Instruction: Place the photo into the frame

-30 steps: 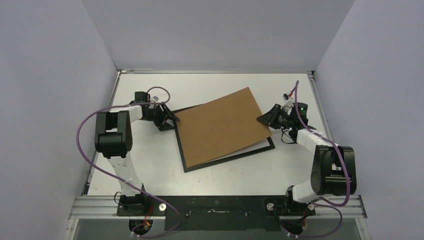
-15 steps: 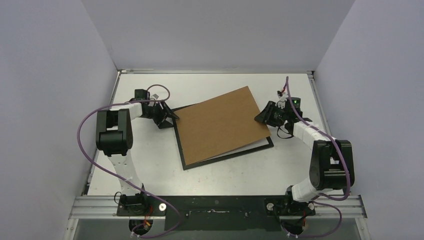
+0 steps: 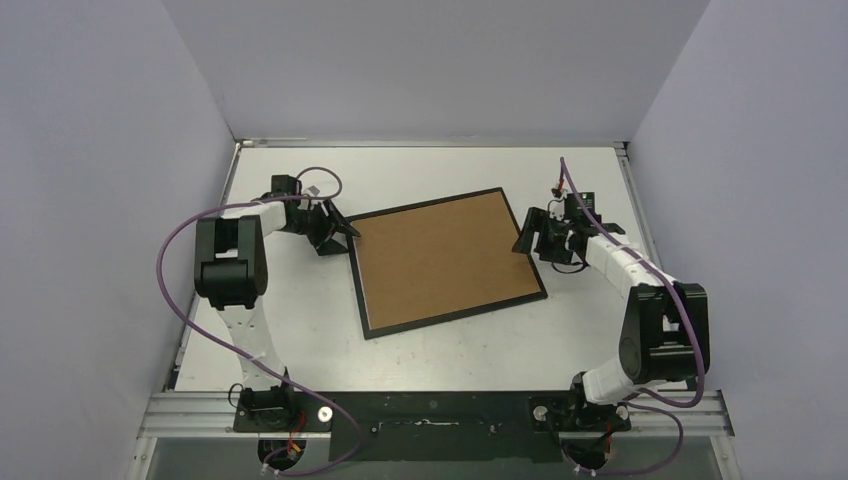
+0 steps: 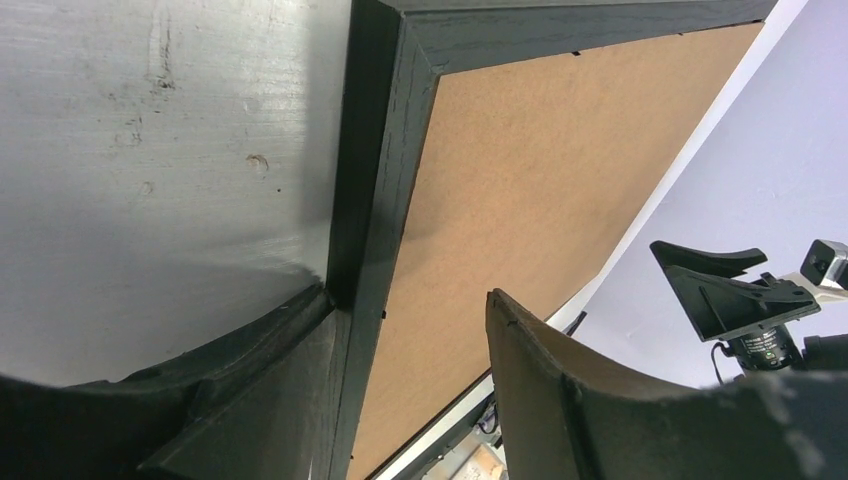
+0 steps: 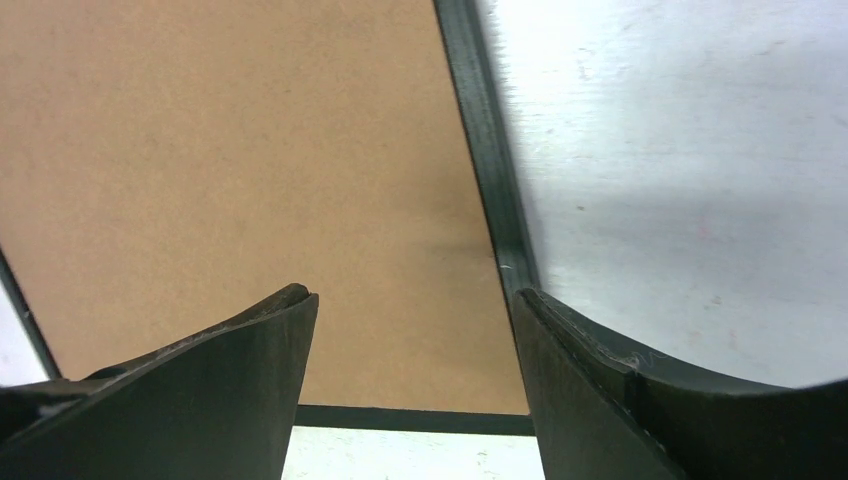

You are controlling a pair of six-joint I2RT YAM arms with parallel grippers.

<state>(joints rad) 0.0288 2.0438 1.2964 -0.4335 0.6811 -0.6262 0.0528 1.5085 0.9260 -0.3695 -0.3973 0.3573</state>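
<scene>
**Frame** (image 4: 380, 170): black, thin-railed. Lies flat and skewed at mid-table (image 3: 450, 170), with a brown backing board (image 3: 440, 260) seated inside the rails.

**Photo:** not visible in any view. Presumably under the board, unconfirmed.

**Left claw** (image 3: 338, 232): spread, straddling the frame's far-left corner. One finger against the outer rail on the table side, the other over the board. Pinches nothing.

**Right claw** (image 3: 528, 236): spread wide just beside the right rail, holding nothing.

**Risks:**
- Closing either claw on a rail could lift or drag the frame and unseat the board.
- Pressing down off-centre could tip the board out of its recess.
- Hidden photo may sit crooked or creased beneath, with no way to check.

**Views:**
- Overhead alone gives the whole outline and both arms.
- Left wrist alone shows finger contact at the rail, the board's fit at that corner, and the right claw across the board.
- Right wrist alone shows the right rail running up between its own fingers, one over board, one over bare table.
</scene>
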